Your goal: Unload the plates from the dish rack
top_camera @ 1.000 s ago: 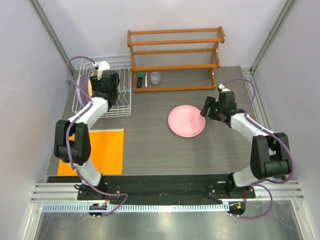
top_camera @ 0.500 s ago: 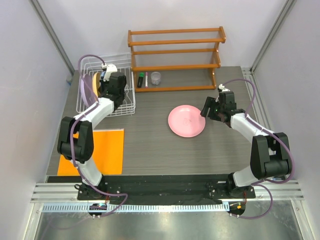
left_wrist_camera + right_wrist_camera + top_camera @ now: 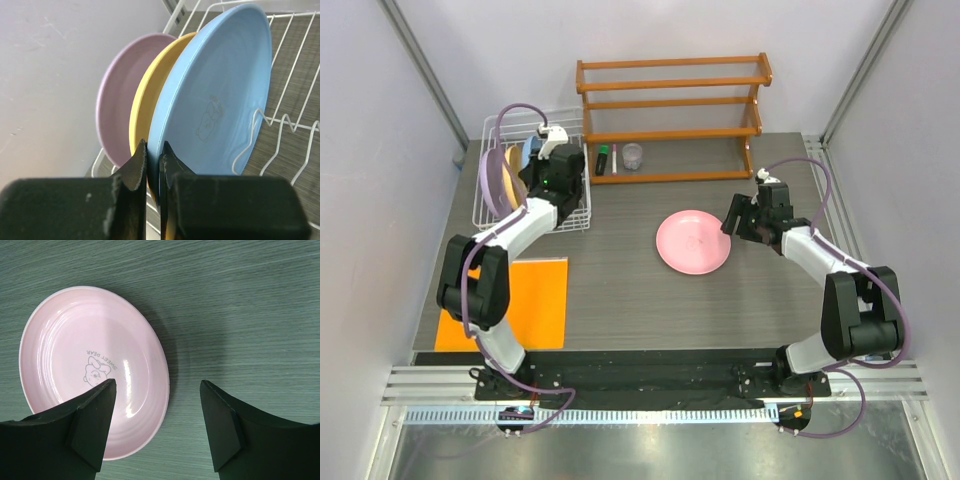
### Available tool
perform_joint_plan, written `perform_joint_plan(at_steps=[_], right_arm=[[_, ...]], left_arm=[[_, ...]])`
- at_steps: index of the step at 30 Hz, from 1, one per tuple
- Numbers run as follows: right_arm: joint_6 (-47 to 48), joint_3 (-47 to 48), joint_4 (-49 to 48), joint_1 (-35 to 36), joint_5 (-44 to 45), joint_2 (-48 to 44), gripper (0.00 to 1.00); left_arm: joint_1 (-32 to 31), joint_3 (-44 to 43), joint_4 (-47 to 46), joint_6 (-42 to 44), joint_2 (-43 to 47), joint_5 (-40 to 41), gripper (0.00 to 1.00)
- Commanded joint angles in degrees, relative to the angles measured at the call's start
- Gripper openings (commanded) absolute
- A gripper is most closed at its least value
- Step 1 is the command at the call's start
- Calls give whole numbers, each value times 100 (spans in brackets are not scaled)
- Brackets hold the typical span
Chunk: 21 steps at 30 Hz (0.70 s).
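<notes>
Grey tabletop (image 3: pixel 620 290): left tool (image 3: pixel 152 147) seemingly pinches upright blue plate (image 3: pixel 210 100); right tool (image 3: pixel 157 385) gapes wide.

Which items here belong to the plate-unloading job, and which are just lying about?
Job:
- dish rack
- light blue plate, yellow plate and lavender plate, standing in it
- pink plate, on the table

Lying about:
- wooden shelf
- clear cup
- dark marker
- white pen
- orange mat
</notes>
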<state>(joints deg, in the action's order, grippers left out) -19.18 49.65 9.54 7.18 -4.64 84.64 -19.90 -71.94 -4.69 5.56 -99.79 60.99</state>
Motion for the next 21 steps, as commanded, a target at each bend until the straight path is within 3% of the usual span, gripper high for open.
perform_joint_plan(at_steps=[1,5,9,14,21], right_arm=[[107,212,83,47,-63,-378,73],[134,291,118,143,-159,-580,74],[99,361,66,301,-449,-799,75],[-42,431,-321,600,-941,-958,75],[-481,502,-1180,1197,-1442,-941,75]], left_arm=[[-137,-206,-867,638,548,703,0],[-181,-206,-553,526,969,695,0],[-295,-294,546,-308,1662,-76,0],[-400,-57,1706,-1853,2358,-2079,0],[-453,592,1752,-3129,2754,-4164,0]])
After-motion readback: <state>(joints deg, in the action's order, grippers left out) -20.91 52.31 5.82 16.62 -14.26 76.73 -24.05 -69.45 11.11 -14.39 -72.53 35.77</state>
